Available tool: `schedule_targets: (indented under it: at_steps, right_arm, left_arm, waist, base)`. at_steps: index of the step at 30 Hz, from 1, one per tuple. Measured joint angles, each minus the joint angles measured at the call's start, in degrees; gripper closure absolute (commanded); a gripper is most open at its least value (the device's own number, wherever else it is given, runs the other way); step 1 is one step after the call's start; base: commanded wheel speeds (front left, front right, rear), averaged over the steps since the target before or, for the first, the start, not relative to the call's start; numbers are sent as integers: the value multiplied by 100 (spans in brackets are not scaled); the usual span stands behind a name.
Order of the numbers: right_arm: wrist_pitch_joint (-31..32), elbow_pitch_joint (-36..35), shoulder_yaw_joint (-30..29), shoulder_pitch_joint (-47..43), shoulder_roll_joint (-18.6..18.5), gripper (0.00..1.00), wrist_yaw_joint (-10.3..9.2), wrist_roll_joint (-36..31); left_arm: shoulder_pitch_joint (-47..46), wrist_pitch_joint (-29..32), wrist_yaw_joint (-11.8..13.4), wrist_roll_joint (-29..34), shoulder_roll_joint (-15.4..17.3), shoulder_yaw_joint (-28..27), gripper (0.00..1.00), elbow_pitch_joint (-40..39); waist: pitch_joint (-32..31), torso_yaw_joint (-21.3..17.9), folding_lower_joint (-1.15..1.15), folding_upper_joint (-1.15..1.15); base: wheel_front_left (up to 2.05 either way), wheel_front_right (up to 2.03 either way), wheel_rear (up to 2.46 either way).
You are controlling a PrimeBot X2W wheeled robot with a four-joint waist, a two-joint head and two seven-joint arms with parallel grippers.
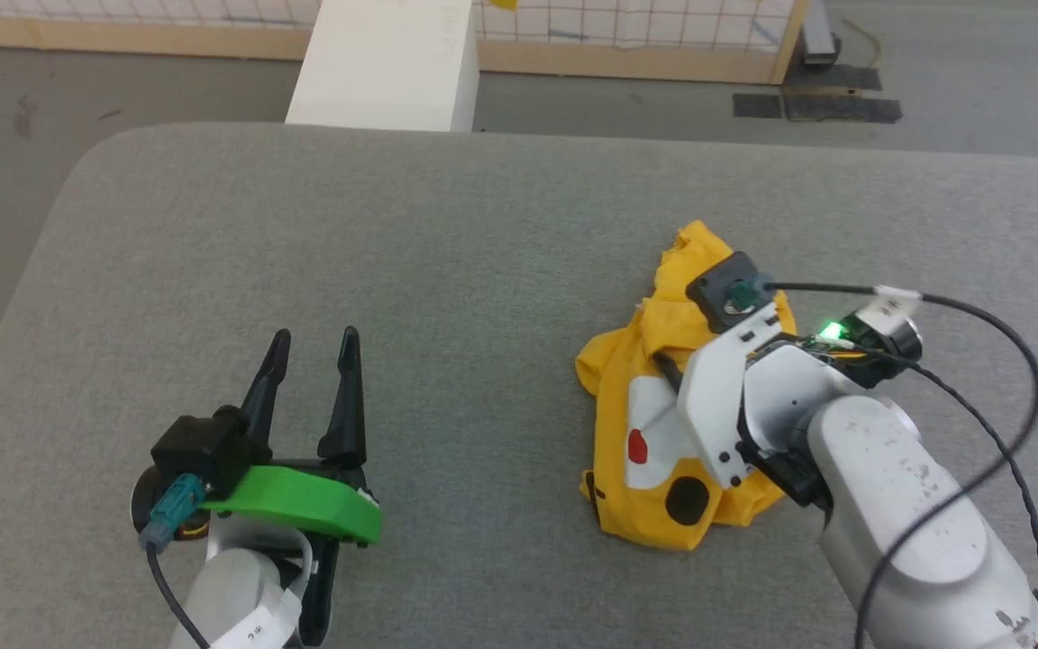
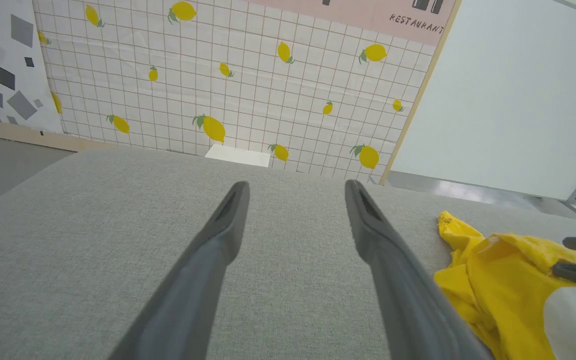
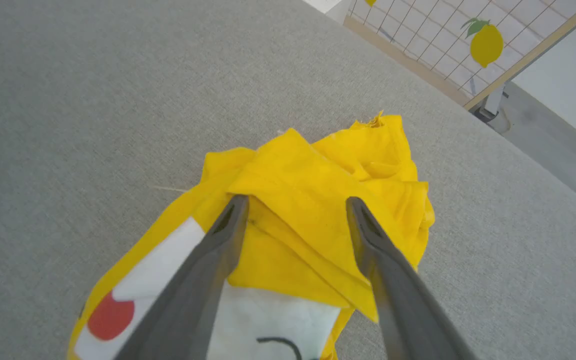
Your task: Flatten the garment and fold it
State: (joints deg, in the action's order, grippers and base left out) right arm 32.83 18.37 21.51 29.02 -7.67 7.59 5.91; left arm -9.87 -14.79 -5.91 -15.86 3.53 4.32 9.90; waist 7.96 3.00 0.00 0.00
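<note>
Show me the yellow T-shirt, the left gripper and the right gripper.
yellow T-shirt (image 1: pixel 605 365): head view, on its bunched left edge.
left gripper (image 1: pixel 316 335): head view, midway between its open fingertips.
right gripper (image 3: pixel 296 200): right wrist view, midway between its open fingertips, over the T-shirt.

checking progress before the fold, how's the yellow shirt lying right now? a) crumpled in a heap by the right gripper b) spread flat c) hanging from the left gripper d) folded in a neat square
A: the garment lies bunched on the grey surface, the open right gripper over its folds, the left gripper apart.
</note>
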Motion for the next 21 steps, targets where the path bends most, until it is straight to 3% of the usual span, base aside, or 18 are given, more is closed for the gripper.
schedule_targets:
  at_steps: [1,3,5,8,13,21]
  right_arm:
    - [167,149,66,88,10,13,0,10]
    - [409,374,130,183,10,65,0,31]
    - [478,488,153,269,-11,100,0,54]
    - [311,505,-93,420,-40,100,0,76]
    - [-89,414,-1071,419,-154,100,0,-11]
    - [-710,278,-3471,-204,-309,100,0,-834]
  left_arm:
    - [-14,0,-10,0,-9,9,0,7]
    - [-35,0,-12,0,-18,37,0,34]
    - [-72,0,-29,-1,-30,81,0,68]
    - [-82,0,-58,-21,-36,101,0,92]
    - [-77,0,-60,-45,-38,118,0,145]
    - [-48,0,-62,-45,-43,94,0,210]
  waist:
    - [30,39,0,0]
    - [74,111,0,0]
    - [110,194,0,0]
    - [142,286,0,0]
    - [80,319,0,0]
    - [-126,175,0,0]
  base:
    - [0,0,0]
    - [0,0,0]
    - [0,0,0]
    - [0,0,0]
    - [0,0,0]
    - [0,0,0]
